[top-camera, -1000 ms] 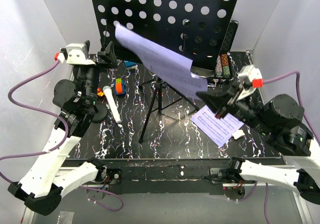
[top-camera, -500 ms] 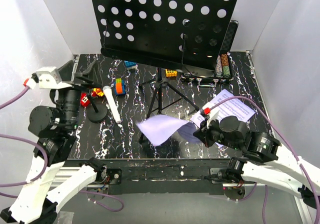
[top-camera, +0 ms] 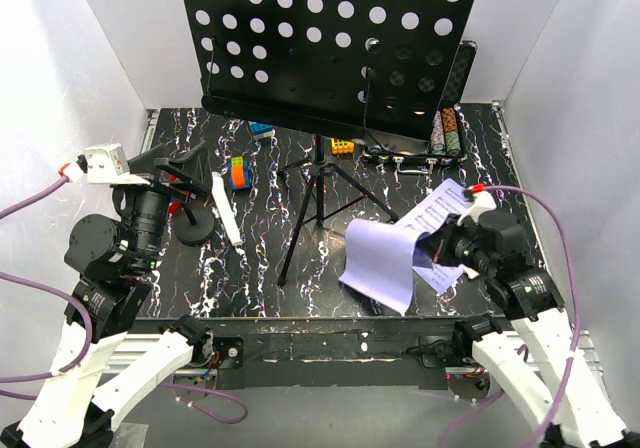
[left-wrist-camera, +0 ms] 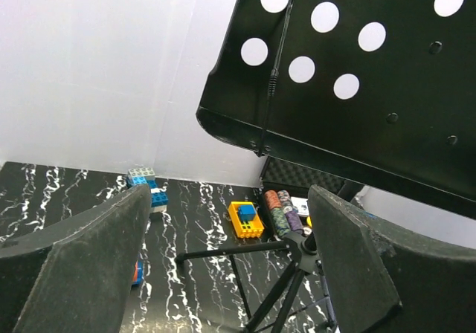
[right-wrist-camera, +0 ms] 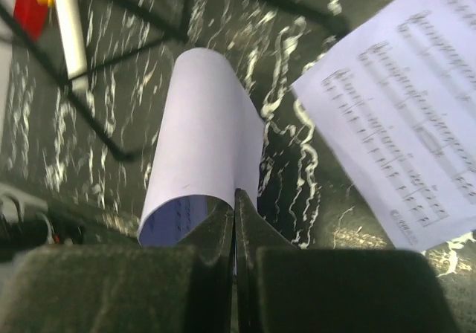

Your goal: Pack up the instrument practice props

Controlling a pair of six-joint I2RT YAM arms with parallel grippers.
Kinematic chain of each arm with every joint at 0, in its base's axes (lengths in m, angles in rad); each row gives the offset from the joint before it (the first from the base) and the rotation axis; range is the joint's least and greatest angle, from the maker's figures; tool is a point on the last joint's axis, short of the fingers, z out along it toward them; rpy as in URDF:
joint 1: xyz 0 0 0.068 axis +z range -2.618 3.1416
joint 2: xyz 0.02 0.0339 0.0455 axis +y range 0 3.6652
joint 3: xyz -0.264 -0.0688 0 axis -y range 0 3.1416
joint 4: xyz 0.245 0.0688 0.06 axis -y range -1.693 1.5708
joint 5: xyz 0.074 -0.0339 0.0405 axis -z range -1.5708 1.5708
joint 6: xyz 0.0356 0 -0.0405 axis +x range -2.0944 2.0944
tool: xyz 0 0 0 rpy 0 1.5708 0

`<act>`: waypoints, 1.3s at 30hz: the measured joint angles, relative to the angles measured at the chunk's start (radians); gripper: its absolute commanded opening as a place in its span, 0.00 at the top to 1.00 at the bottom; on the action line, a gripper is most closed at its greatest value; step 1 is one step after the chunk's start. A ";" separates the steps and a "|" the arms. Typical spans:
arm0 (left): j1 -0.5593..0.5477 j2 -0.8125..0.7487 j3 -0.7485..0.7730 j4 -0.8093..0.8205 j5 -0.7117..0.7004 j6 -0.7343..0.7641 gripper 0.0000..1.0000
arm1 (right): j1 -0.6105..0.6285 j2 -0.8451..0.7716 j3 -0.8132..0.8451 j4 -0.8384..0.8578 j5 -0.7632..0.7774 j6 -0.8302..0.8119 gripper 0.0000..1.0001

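From above, I see a black marbled table (top-camera: 260, 263) boxed in by white walls (top-camera: 60, 58). The stand (top-camera: 330, 38) rises at 12 o'clock, its punched desk looming over the back edge and its tripod legs spread at the table's centre. The mic (top-camera: 227, 216) sits at 9 o'clock, its white body angled just beside its round base. An open case (top-camera: 445, 133) of chips stands at 1 o'clock, and blocks (top-camera: 240, 173) are scattered from 10 to 12 o'clock behind the legs. My left gripper (top-camera: 188, 163) hovers at 9 o'clock near the mic, jaws spread, holding nothing. My right gripper (top-camera: 428, 248) is at 4 o'clock, clamped on one edge of a curled sheet (top-camera: 380, 258) that bows toward the near edge. A flat sheet (top-camera: 445, 208) lies on the table beneath that gripper.

On the left wrist, white wall fills the background and the desk fills the upper right. Past the tripod hub I make out a yellow block, blue blocks and the chips. The fingers (left-wrist-camera: 82, 266) stand wide apart at either side with nothing between them.

On the right wrist, the fingers press together at 6 o'clock, pinching the curled sheet, which arches away toward 12 o'clock. The flat sheet lies print-up at 2 o'clock, with a strip of table showing between the two. The mic is a white blur at 11 o'clock.
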 measured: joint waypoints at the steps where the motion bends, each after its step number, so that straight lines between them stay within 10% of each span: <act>1: 0.000 -0.001 0.000 -0.005 0.003 -0.009 0.14 | -0.075 -0.002 0.001 0.003 -0.046 0.006 0.99; 16: 0.000 0.018 0.000 0.000 0.066 -0.125 0.14 | -0.527 0.390 0.380 0.140 -0.250 0.246 0.99; 24: 0.000 0.003 -0.032 0.022 0.085 -0.171 0.13 | -0.665 0.635 0.122 0.216 -0.443 0.378 0.99; 39: 0.000 -0.005 -0.165 0.067 0.140 -0.264 0.13 | -0.734 0.484 -0.103 0.286 -0.497 0.380 0.99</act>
